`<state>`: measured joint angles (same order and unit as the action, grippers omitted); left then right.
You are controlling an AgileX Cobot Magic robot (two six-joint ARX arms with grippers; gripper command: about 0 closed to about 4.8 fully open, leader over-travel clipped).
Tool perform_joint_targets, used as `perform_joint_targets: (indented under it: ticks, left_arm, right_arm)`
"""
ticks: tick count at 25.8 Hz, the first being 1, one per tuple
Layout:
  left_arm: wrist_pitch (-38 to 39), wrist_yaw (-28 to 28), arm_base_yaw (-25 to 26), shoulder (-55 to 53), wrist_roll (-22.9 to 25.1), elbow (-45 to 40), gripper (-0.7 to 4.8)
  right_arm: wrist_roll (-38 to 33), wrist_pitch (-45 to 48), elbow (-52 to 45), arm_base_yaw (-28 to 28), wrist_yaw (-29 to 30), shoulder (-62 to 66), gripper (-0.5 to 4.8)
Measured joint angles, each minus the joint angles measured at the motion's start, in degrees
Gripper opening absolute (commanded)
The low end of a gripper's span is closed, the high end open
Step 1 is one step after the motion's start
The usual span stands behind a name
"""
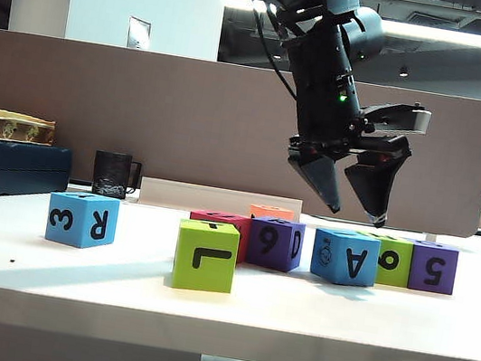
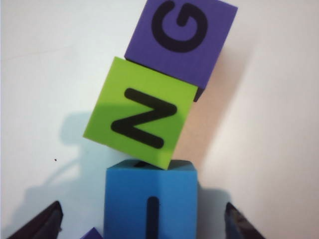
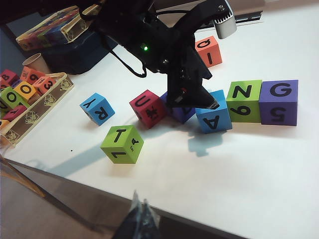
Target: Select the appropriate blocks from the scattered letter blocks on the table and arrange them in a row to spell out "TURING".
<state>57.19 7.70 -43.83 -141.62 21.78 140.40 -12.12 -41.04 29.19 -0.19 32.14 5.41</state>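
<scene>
Hovering spread and empty, the left gripper [image 1: 352,204] hangs directly above the blue I block [image 2: 149,206], set beside N [image 2: 142,112] and G [image 2: 180,37]; R [image 3: 97,108] comes next, seemingly; the right gripper [image 3: 139,219] looks shut, far off.

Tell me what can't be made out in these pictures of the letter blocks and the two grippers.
- Purple block beside the red U block: top letter hidden by the left gripper in the right wrist view.
- Blue block under the left wrist camera: cut off by the frame edge, only one stroke shows.
- Right gripper: just a dark blurred tip at the frame edge; its jaws cannot be read.
- Tray blocks: partly cropped, letters small.
</scene>
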Motion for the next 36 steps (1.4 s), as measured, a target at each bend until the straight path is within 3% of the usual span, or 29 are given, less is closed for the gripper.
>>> perform_joint_targets:
  ticks: [16,19,24,36]
  left_arm:
    - [2.0,0.9,1.0,-3.1,0.0,-0.1,4.09]
    - [2.0,1.1,0.8,-3.1,0.0,-0.1,3.79]
    - [2.1,1.1,0.4,-3.6,-0.9,-0.1,2.72]
    - [5.3,-2.9,0.2,-3.3,-3.4,0.0,2.72]
  right_arm:
    - [0.0,0.0,0.0,0.0,0.0,0.0,-0.01]
    - [0.0,0.0,0.0,0.0,0.1,0.0,-0.01]
    - [0.0,0.0,0.0,0.0,0.1,0.0,-0.01]
    - [0.0,0.0,0.0,0.0,0.1,0.0,-0.01]
